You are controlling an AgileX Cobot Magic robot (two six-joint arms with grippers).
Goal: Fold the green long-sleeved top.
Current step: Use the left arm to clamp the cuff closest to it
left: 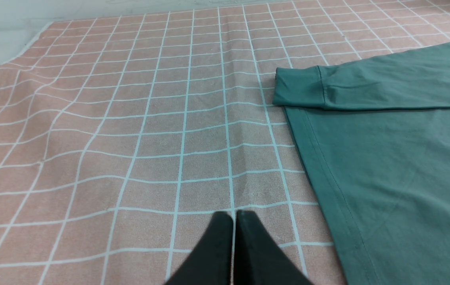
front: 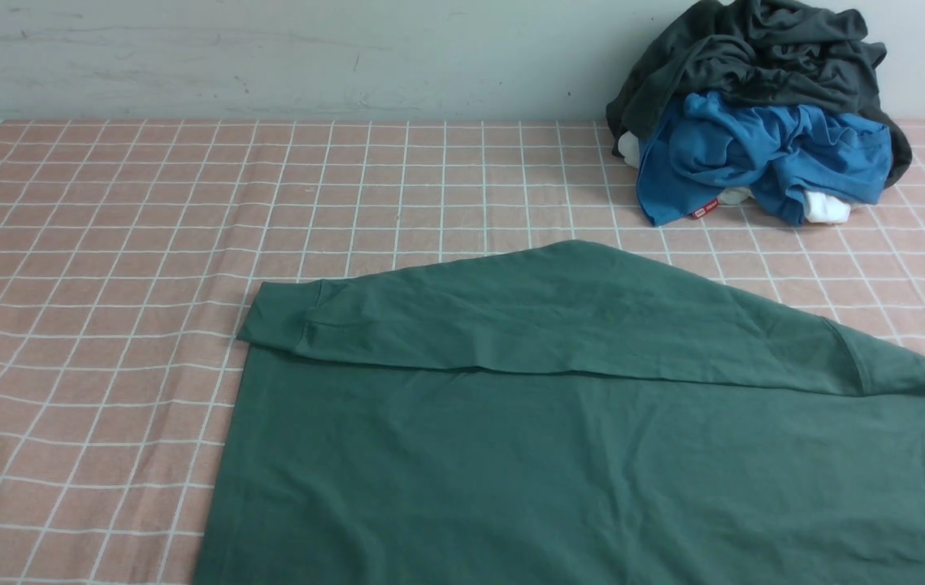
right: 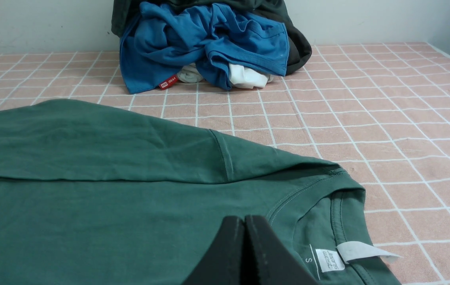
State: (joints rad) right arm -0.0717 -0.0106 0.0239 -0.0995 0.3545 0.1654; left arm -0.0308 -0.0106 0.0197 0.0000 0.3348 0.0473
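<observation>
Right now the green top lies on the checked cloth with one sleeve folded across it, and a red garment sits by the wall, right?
Not quite: what sits by the wall is a bright blue garment, not red; only its small tag is red. The front view shows it. The green long-sleeved top does lie on the checked cloth with one sleeve folded across it.

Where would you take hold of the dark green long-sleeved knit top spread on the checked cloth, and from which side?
Probably the stitched hem of the dark green long-sleeved knit top, near the folded-over cuff. Come from the robot's left, low over the pink checked cloth: that edge lies flat and free, and the shut left gripper is nearest.
</observation>
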